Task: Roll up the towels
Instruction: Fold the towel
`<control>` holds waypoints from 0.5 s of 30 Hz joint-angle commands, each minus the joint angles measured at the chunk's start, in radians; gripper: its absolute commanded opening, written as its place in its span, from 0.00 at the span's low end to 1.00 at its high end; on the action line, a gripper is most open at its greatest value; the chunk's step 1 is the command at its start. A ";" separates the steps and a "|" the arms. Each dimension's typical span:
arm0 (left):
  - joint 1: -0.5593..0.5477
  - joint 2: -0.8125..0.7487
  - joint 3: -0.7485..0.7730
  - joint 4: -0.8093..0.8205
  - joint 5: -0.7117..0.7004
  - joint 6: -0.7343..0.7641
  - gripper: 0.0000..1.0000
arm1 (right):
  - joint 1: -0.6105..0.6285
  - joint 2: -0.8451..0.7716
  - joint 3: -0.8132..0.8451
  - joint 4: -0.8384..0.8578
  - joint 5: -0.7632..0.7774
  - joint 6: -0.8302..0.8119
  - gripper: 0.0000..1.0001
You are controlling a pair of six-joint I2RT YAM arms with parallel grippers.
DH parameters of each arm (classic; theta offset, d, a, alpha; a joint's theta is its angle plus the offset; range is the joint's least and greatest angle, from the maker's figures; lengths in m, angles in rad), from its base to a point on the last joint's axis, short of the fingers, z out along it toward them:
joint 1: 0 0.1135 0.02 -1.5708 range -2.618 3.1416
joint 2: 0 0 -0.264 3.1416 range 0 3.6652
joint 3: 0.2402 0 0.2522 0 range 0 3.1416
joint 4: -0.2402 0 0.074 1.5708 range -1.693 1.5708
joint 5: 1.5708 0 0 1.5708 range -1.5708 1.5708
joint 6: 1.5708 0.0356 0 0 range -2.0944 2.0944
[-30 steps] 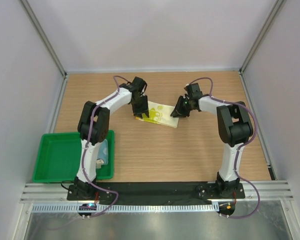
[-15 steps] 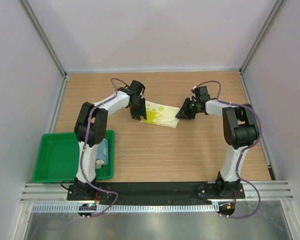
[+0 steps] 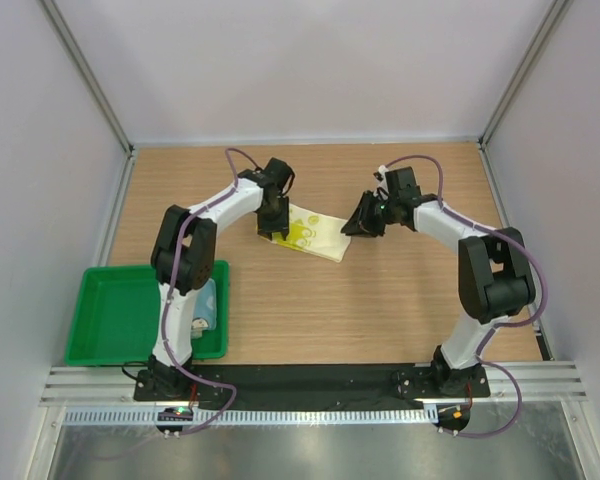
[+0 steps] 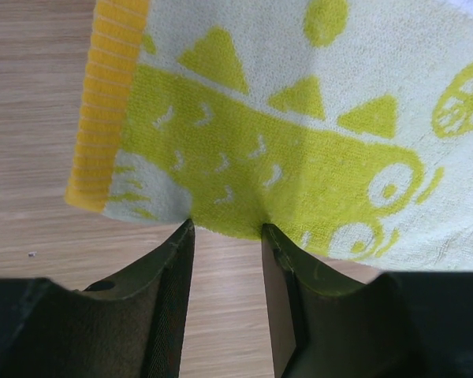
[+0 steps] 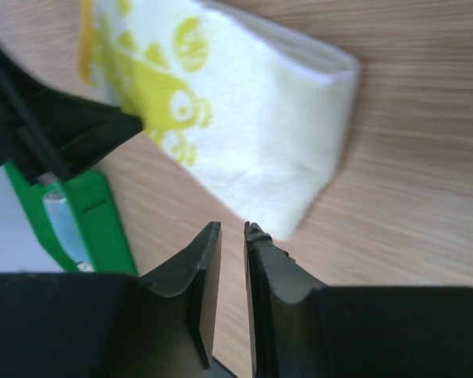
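Top external view is showing the yellow-cream towel [image 3: 315,236] lying folded flat on the table [image 3: 380,310], toward the far edge and about midway between the left and right edges. The left gripper [image 3: 271,230] is sitting at the towel's left end and the right gripper [image 3: 358,226] at its right end. Left wrist view: the jaws are standing partly apart with bare wood showing between them, the fingertips [image 4: 183,236] touching the towel's near edge by its orange band and gripping nothing. Right wrist view: the jaws are standing almost together with only a thin slit between them, nothing in it, and the towel's folded corner lying just beyond the tips. The green tray [image 3: 110,300] is sitting at the near-left corner, and the light blue towel [image 3: 209,303] is lying in its right side, partly hidden behind the left arm.
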 commanded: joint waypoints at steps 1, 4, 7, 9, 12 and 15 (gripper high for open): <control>-0.006 -0.041 0.057 -0.047 -0.027 0.018 0.41 | 0.037 -0.073 0.012 0.056 -0.099 0.057 0.26; -0.004 -0.031 0.121 -0.067 -0.039 0.026 0.43 | 0.077 -0.040 0.024 0.084 -0.146 0.080 0.25; -0.004 0.011 0.204 -0.102 -0.035 0.033 0.43 | 0.106 0.006 0.021 0.101 -0.153 0.083 0.24; -0.004 0.034 0.244 -0.125 -0.026 0.030 0.42 | 0.106 0.030 -0.013 0.142 -0.170 0.114 0.22; -0.004 0.017 0.258 -0.118 -0.018 0.023 0.43 | 0.105 0.041 -0.065 0.200 -0.171 0.127 0.22; -0.003 0.017 0.268 -0.099 -0.010 0.020 0.44 | 0.105 0.072 -0.096 0.235 -0.164 0.134 0.21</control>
